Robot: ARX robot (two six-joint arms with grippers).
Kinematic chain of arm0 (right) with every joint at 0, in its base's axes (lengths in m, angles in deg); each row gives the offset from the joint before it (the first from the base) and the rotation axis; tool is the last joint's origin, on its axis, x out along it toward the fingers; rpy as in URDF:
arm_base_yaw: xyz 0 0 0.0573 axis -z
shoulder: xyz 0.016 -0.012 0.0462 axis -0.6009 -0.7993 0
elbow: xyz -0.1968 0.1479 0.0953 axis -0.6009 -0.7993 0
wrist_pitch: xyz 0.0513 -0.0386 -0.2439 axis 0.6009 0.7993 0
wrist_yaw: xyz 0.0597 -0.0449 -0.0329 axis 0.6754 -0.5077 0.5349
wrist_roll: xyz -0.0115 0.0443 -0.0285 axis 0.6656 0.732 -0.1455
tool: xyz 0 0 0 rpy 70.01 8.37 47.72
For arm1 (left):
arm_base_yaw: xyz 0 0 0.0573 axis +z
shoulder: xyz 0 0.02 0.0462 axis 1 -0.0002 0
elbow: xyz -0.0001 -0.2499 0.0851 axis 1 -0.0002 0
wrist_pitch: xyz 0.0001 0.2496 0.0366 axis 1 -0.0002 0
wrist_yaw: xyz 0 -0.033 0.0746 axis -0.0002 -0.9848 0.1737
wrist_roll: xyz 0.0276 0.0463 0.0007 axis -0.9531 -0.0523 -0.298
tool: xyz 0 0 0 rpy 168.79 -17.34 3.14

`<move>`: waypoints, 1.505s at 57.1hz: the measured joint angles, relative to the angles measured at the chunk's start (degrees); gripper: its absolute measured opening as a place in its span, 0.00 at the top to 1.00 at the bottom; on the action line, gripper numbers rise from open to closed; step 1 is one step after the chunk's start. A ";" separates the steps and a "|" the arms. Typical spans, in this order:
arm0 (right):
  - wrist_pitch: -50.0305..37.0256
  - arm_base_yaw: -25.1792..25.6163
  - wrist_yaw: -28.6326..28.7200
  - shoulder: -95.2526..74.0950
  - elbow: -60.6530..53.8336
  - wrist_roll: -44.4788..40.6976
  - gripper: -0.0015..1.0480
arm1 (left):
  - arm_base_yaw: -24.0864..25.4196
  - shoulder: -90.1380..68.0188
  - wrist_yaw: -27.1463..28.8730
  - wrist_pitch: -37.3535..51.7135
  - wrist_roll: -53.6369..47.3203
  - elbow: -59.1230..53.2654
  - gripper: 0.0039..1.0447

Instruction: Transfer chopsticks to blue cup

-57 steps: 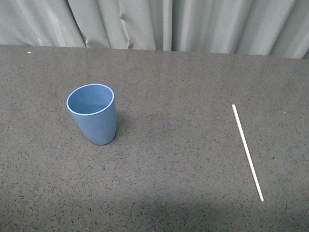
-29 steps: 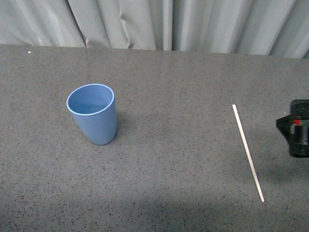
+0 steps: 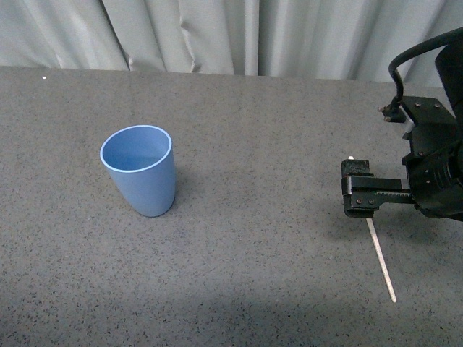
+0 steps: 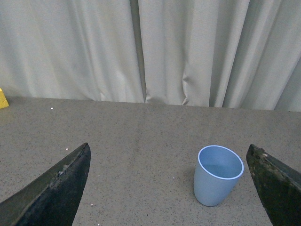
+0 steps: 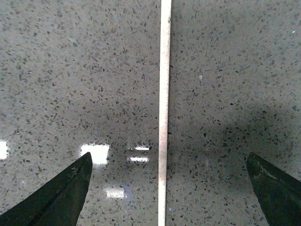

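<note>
The upper part of the chopstick [image 3: 382,262] is hidden behind the right gripper [image 3: 357,189], which has been moved in from the right; its jaws are spread, nothing grasped. The pale stick lies on the speckled table [image 3: 253,275], well apart from the matte blue cup [image 3: 141,173]. The left gripper [image 4: 168,147] is spread, empty.

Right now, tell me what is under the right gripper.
The chopstick lies flat on the table beneath the open right gripper. From the front, the gripper hides part of it.
</note>
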 joint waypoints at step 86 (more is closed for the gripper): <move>-28.13 -4.48 7.67 5.16 -1.79 0.35 0.99 | 0.00 0.00 0.00 0.00 0.00 0.00 0.06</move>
